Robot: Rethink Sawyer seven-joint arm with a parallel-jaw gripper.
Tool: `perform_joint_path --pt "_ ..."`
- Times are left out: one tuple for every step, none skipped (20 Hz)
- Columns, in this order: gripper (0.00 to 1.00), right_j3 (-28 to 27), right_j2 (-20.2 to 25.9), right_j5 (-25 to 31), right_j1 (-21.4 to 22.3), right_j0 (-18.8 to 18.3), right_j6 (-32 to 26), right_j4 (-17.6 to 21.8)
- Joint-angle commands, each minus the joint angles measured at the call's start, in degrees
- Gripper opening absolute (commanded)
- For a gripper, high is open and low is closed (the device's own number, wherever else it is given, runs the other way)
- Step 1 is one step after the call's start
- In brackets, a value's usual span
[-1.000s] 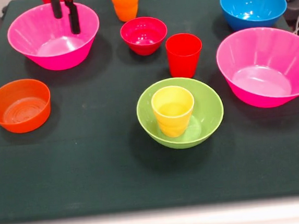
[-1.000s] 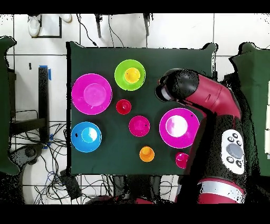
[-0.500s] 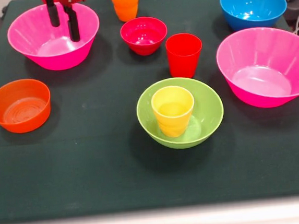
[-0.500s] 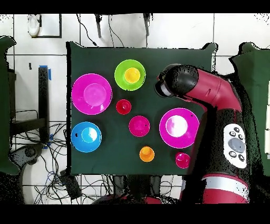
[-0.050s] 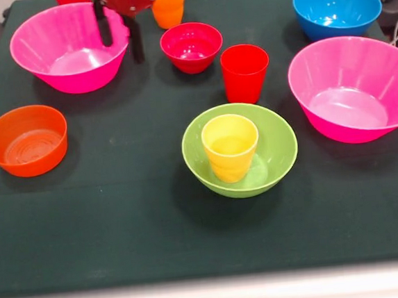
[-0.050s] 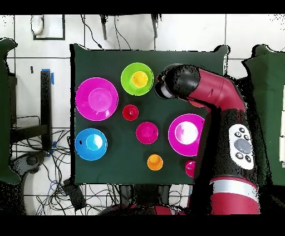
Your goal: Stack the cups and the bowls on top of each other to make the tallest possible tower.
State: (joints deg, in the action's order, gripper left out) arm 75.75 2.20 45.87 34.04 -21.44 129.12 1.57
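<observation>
Standing upright, mouth up, yellow cup (image 5: 230,147) fills lime-green bowl (image 5: 279,149); end effector (image 5: 120,36) spread.

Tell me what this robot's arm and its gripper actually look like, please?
The arm is a thick, rounded tube in glossy dark red with black joints. Seen from above, one black section carries a light grey oval panel with small round buttons, and a pale grey band rings the arm near its base. The gripper has a dark red body and two slim, straight black fingers.
</observation>
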Motion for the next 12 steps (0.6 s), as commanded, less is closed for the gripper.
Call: perform_joint_path --pt "1.0 5.17 7.92 1.7 -2.38 1.33 -7.87 2.08" --pt "1.0 4.8 7.38 1.52 -2.7 2.19 -6.37 2.36" --pt "1.0 4.78 7.6 1.72 -3.01 2.44 -6.45 2.61" --pt "1.0 4.05 7.78 2.93 -3.56 2.76 -7.09 3.06" --pt "1.0 3.32 7.95 4.13 -4.11 3.08 -7.74 3.5" --pt "1.0 2.62 8.58 5.39 -4.72 3.12 -8.89 3.67" --pt "1.0 2.1 8.85 6.31 -5.22 3.36 -9.01 3.64" --pt "1.0 1.66 9.36 6.86 -5.86 3.31 -9.31 3.44" --pt "1.0 1.58 9.58 7.26 -6.19 3.5 -8.93 3.16" --pt "1.0 1.57 9.28 7.1 -6.4 3.81 -7.54 2.85" --pt "1.0 1.81 9.36 7.14 -6.64 4.04 -6.51 2.36" --pt "1.0 1.57 8.82 6.87 -6.96 4.54 -5.33 2.45"
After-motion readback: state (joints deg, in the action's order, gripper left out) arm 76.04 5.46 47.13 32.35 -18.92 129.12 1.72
